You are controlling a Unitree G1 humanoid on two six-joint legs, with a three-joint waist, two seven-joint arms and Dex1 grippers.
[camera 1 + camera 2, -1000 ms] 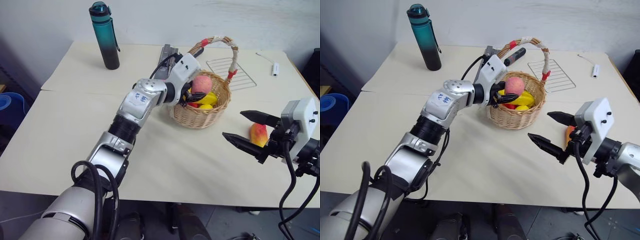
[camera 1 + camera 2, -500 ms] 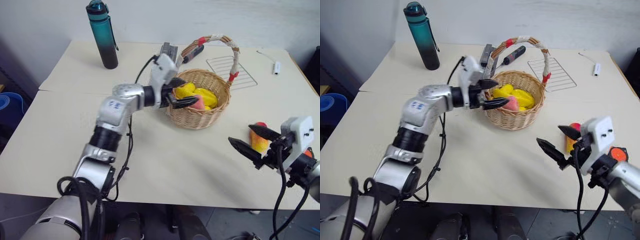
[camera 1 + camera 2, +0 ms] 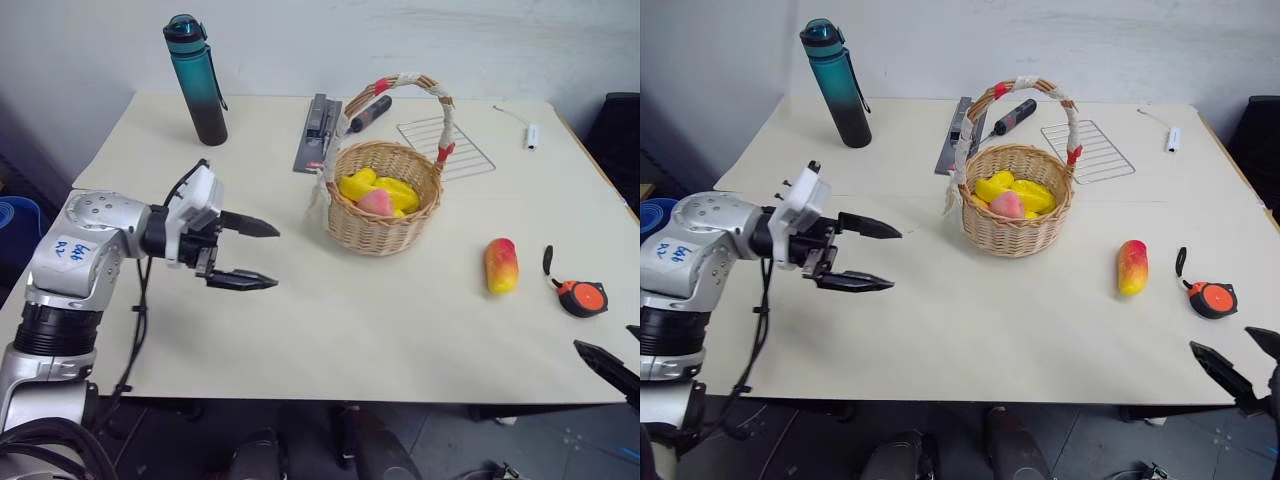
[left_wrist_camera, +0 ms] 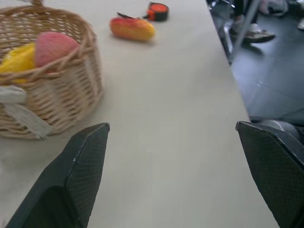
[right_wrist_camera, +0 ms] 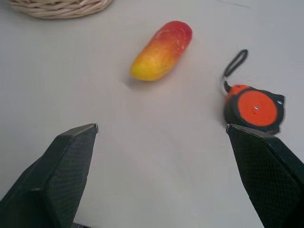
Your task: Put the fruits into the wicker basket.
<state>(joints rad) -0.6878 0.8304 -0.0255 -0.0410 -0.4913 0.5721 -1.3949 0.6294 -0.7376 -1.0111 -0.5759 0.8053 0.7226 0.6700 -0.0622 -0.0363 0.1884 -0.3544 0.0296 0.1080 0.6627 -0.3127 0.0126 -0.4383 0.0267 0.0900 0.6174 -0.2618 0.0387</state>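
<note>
The left gripper (image 3: 246, 253) hangs over the bare table (image 3: 330, 320) well to the left of the wicker basket (image 3: 383, 210), its two black fingers spread wide apart and holding nothing, pointing toward the basket. The right gripper (image 3: 1240, 365) sits at the table's near right corner, fingers likewise wide apart and empty, aimed toward the mango and the tape measure.

Inside the round woven basket lies the pink-orange peach (image 3: 376, 201), resting on yellow fruit-like pieces (image 3: 392, 190) that fill the bottom; what exactly these yellow pieces are cannot be told. The arched handle, wrapped in white cord with red bands, stands upright over it.

The mango (image 3: 500, 265), red at the far end and yellow at the near end, lies on the table right of the basket, apart from it. Just beside the mango, further right, is the orange-and-black tape measure (image 3: 582, 297).

Behind the basket are a wire rack (image 3: 447, 148), a dark flat tool (image 3: 320, 132) and a teal water bottle (image 3: 197, 80) standing upright.
</note>
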